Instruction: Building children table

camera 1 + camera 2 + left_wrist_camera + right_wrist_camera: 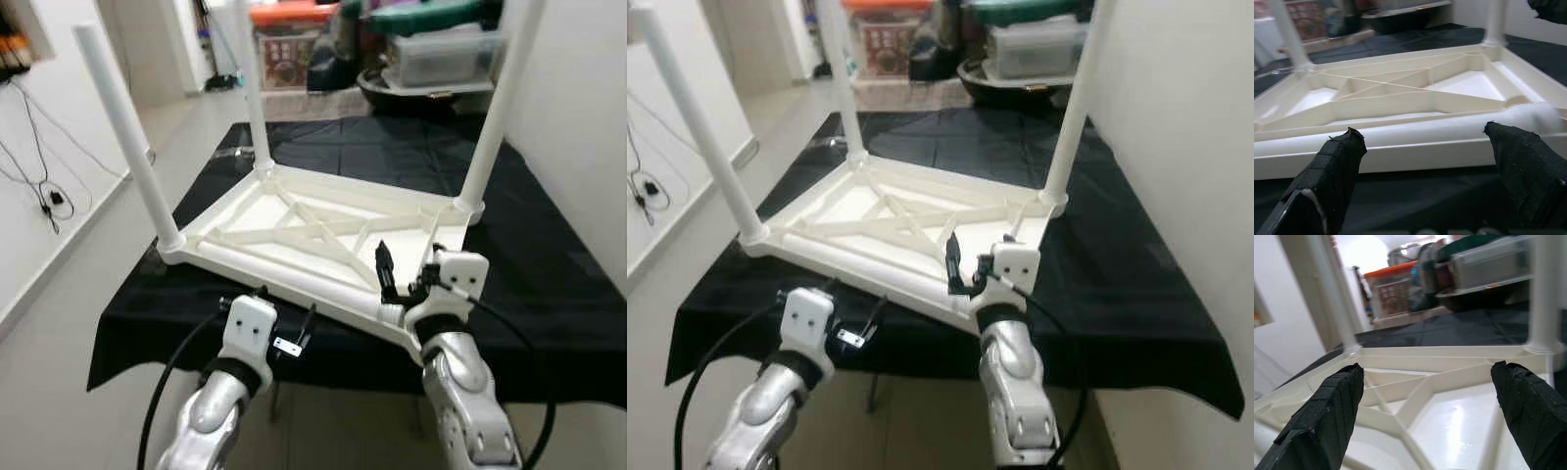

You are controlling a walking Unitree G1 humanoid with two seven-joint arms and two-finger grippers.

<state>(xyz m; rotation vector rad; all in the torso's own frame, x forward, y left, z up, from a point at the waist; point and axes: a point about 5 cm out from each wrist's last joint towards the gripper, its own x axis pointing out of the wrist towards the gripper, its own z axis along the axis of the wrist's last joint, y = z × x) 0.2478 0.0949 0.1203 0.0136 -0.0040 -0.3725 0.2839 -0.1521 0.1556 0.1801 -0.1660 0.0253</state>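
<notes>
A white children's table top (313, 235) lies upside down on a black-covered table (549, 245). Three white legs stand upright in its corners: one at the near left (127, 137), one at the far left (255, 88), one at the far right (495, 108). My left gripper (289, 318) hangs open just in front of the top's near edge (1415, 152), holding nothing. My right gripper (407, 274) is open at the near right corner, with its fingers (1327, 411) reaching over the ribbed underside (1449, 416).
Plastic storage bins (441, 49) and a dark basin stand behind the table. A white wall (578, 98) runs close along the right side. Cables (39, 186) hang on the left wall above bare floor (59, 323).
</notes>
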